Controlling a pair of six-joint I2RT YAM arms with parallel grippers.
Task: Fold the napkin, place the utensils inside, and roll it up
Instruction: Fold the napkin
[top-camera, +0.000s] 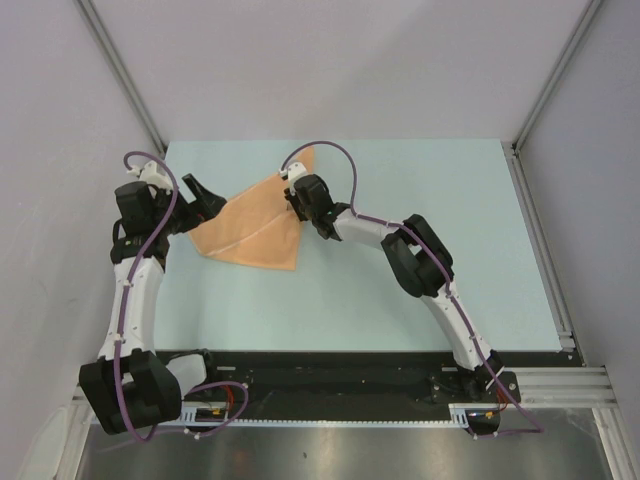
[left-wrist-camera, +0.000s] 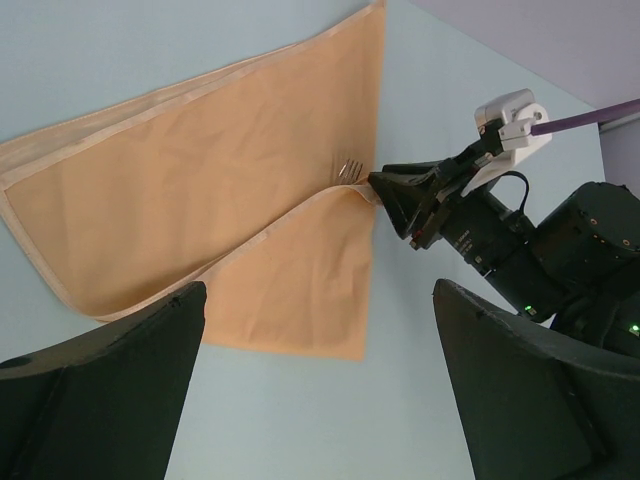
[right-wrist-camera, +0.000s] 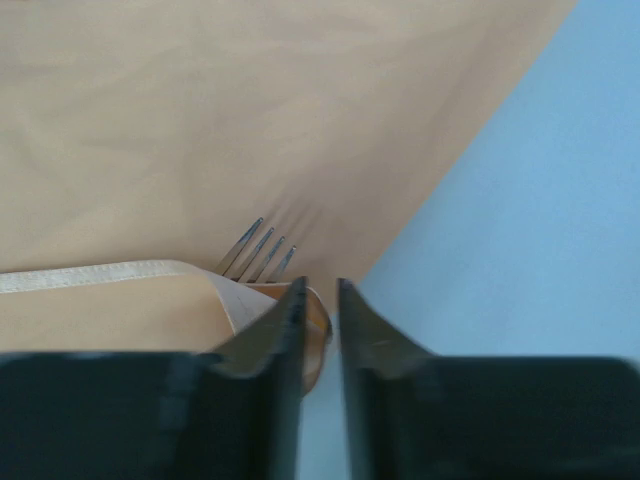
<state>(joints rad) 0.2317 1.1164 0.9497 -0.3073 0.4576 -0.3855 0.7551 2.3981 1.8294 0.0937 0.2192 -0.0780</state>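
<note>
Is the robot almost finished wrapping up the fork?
Not yet. Done: the napkin is folded over and the fork lies inside, only its prongs peeking out. In hand: the right gripper is at the folded flap's corner, jaws nearly together. Still to do: rolling it up; the napkin lies flat.

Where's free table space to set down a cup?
Most room: the table right of the right arm, out to its far edge. A smaller patch lies between both arms, nearer than the napkin. Crowded: the napkin's sides, where left gripper and right gripper sit.
</note>
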